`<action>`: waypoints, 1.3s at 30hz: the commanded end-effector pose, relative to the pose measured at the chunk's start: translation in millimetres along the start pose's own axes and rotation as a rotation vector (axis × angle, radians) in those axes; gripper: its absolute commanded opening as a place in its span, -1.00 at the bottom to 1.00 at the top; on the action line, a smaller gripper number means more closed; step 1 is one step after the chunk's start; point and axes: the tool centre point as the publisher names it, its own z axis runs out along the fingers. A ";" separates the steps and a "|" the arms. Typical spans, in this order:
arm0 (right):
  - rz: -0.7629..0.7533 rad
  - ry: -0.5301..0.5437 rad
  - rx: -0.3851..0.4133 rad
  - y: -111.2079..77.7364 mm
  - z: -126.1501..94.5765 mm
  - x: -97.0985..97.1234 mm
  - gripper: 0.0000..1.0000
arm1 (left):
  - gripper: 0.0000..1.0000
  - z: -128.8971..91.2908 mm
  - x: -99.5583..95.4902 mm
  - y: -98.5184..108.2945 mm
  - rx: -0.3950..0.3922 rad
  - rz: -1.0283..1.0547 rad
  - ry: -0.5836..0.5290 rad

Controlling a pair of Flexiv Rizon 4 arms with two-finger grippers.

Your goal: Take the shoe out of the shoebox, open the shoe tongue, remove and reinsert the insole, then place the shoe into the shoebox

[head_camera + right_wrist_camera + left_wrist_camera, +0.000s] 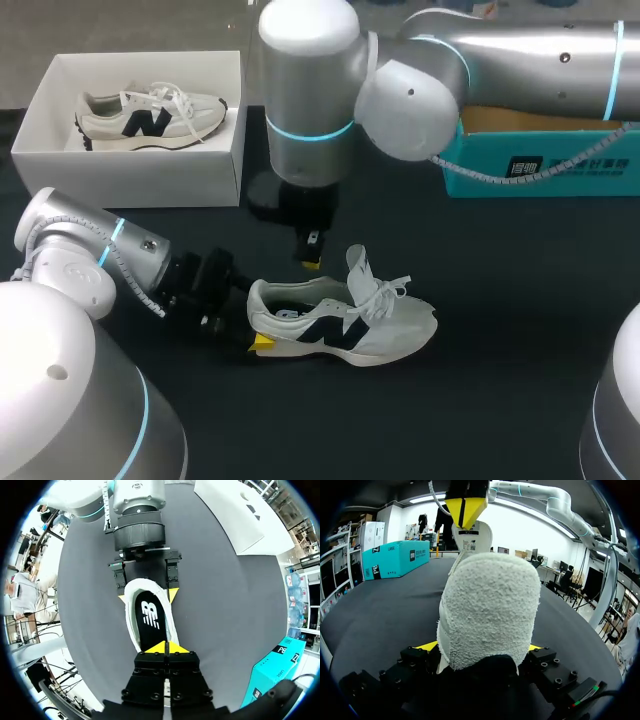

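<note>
While the left gripper (481, 647) clamps the heel of the shoe (350, 325) from both sides, one yellow tip pressed to each flank, the right gripper (165, 647) hangs above the shoe's opening with its two yellow fingertips pressed together and nothing visible between them. From the right wrist view those closed tips sit over the toe-ward end of the dark insole (151, 617), which lies flat inside the shoe. Whether the tips touch the insole or hover over it cannot be told. The left arm's fingers frame the heel collar at the far end of the opening.

The shoe stands upright on its sole on the black table (480, 400), heel toward the left arm and toe toward the robot's right. Its tongue (357, 265) is pulled up and stands nearly vertical, just beside the right gripper, and the white laces (385, 292) lie loose over the forefoot.

Well apart, at the table's far left, the white shoebox (140, 165) sits open with a second shoe (150, 118) of the same kind lying on its side within. A teal box (540, 170) rests at the far right, partly hidden behind the right arm.
</note>
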 end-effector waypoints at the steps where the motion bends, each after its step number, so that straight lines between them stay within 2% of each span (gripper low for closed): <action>1: 0.001 0.001 -0.025 -7.1 11.7 7.5 -1.00 | -1.00 2.4 -0.9 2.1 -0.002 0.000 0.002; 9: -0.019 0.065 -0.034 -5.4 35.1 11.7 -1.00 | -1.00 2.4 -0.9 2.1 -0.002 0.000 0.002; 19: -0.038 0.112 -0.034 -5.4 50.9 7.4 -1.00 | -1.00 2.4 -0.9 2.1 -0.002 0.000 0.002; 26: -0.035 0.145 -0.022 -8.3 63.5 13.3 -1.00 | -1.00 2.4 -0.9 2.1 -0.002 0.000 0.002; 32: -0.017 0.137 0.002 -7.4 70.3 22.5 -1.00 | -1.00 2.4 -0.9 2.1 -0.002 0.000 0.002; 39: -0.005 0.135 0.013 -8.1 71.7 22.6 -1.00 | -1.00 2.4 -0.9 2.1 -0.002 0.000 0.002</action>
